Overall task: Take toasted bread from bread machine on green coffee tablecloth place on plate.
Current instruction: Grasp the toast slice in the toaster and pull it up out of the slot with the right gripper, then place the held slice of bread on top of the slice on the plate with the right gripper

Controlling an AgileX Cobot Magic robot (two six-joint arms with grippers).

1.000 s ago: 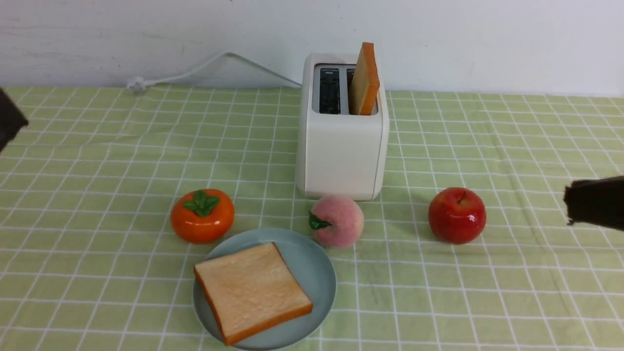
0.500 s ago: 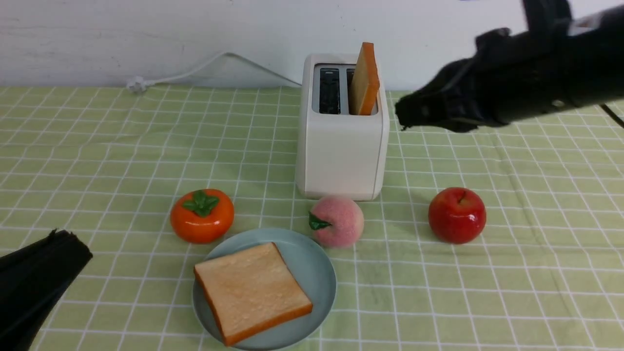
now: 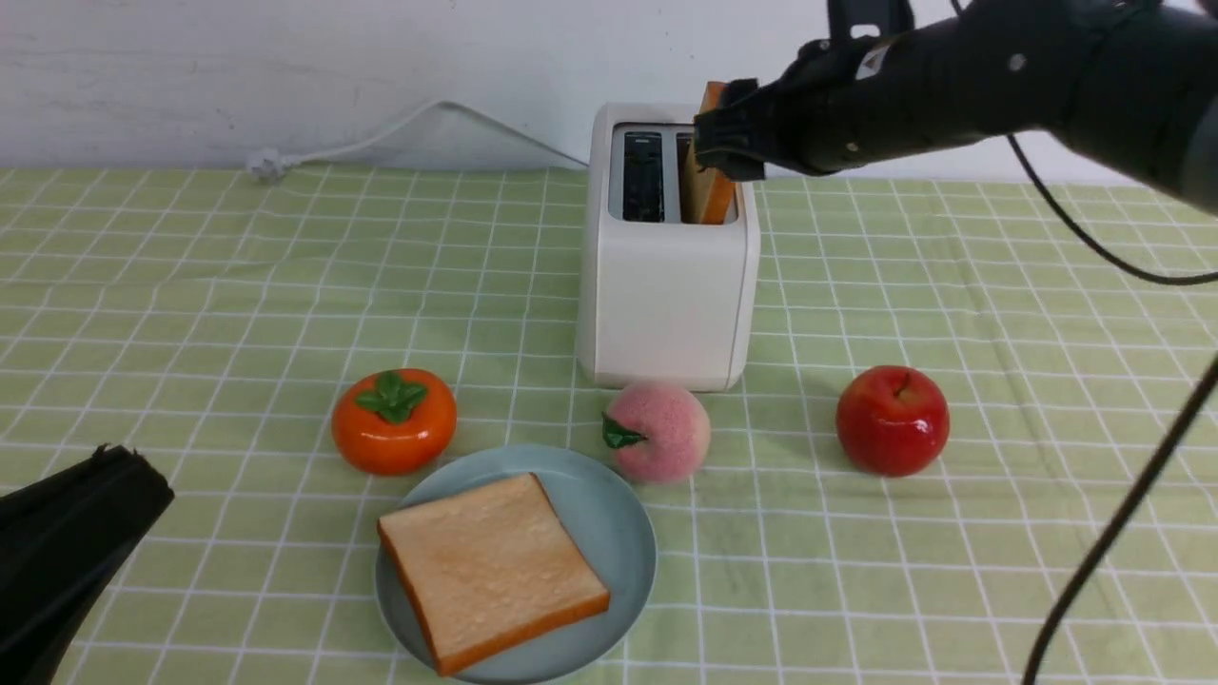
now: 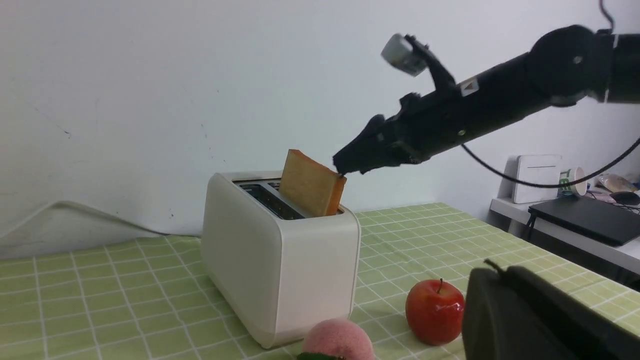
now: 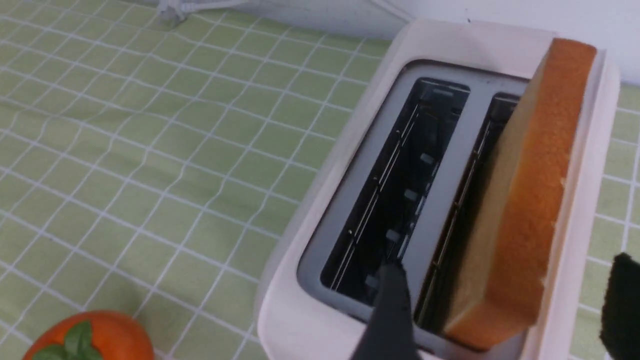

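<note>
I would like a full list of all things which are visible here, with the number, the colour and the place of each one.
toasted bread: 2, golden with orange-brown crust; one upright in the bread machine's right slot, the other flat on the plate
bread machine: 1, cream-white, middle back
plate: 1, pale blue, front middle
orange fruit: 1, orange with green leaves, behind the plate, to the left
peach: 1, pink, in front of the bread machine
apple: 1, red, right of the peach
cord: 1, white, along the wall
green coffee tablecloth: 1, light green, white grid, under everything
left gripper: 1, black, shut, low at front left
right gripper: 1, black, open, astride the upright slice
</note>
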